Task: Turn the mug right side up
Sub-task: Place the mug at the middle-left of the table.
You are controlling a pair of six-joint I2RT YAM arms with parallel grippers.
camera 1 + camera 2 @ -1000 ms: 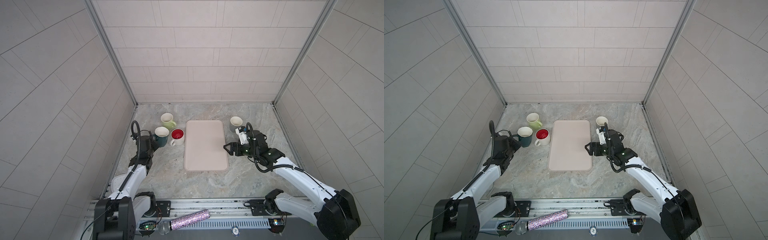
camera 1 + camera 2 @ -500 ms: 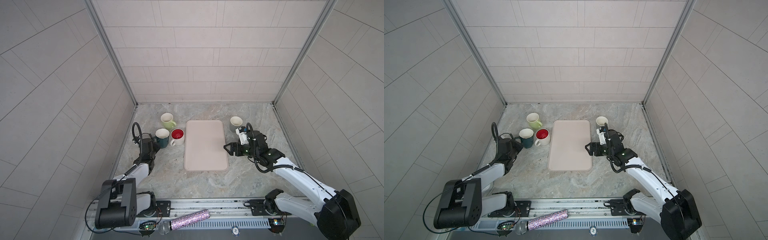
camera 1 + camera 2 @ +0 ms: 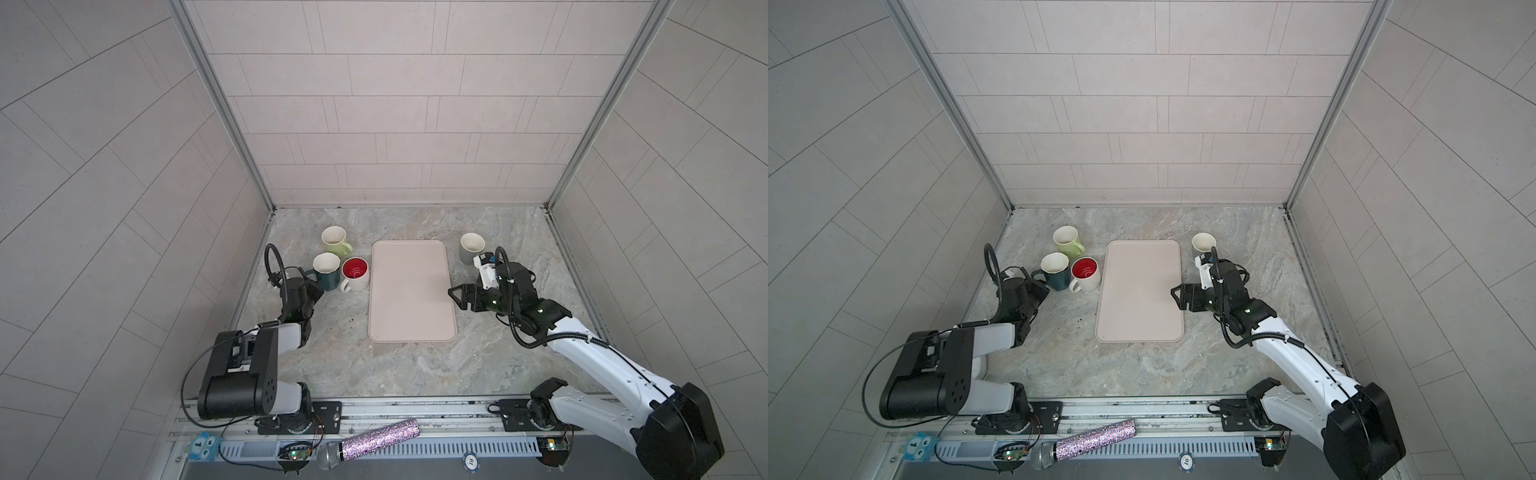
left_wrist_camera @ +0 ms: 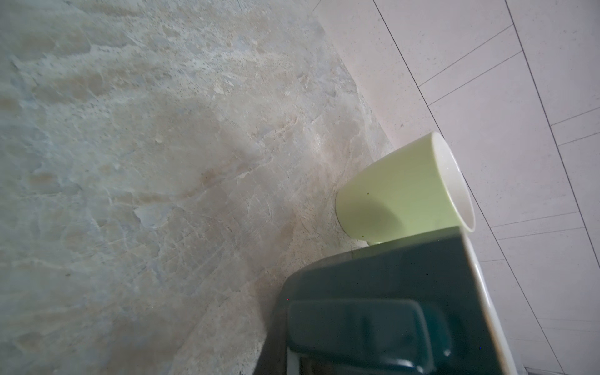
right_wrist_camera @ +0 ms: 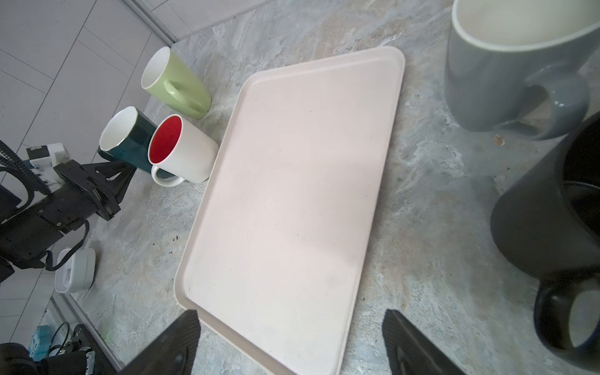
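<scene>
Every mug in view stands upright. The teal mug (image 3: 326, 270) (image 5: 130, 136) is at the left, its handle (image 4: 367, 328) filling the near edge of the left wrist view. My left gripper (image 3: 316, 291) (image 5: 125, 168) sits right at that handle; its fingers are hidden, so I cannot tell how the jaws stand. My right gripper (image 3: 457, 297) (image 5: 292, 344) hangs open and empty over the right edge of the pink tray (image 3: 409, 291). A black mug (image 5: 552, 211) stands beside it, hidden under the arm in both top views.
A green mug (image 3: 334, 241) and a white mug with a red inside (image 3: 355, 272) crowd the teal mug. A grey mug (image 3: 471, 248) stands behind the right gripper. Tiled walls close in left, right and back. A glittery microphone (image 3: 365, 442) lies on the front rail.
The left arm has brought its elbow forward, away from the front rail while its gripper stays at the teal mug's handle. The teal mug has moved slightly right; the right arm and the other mugs have not moved.
</scene>
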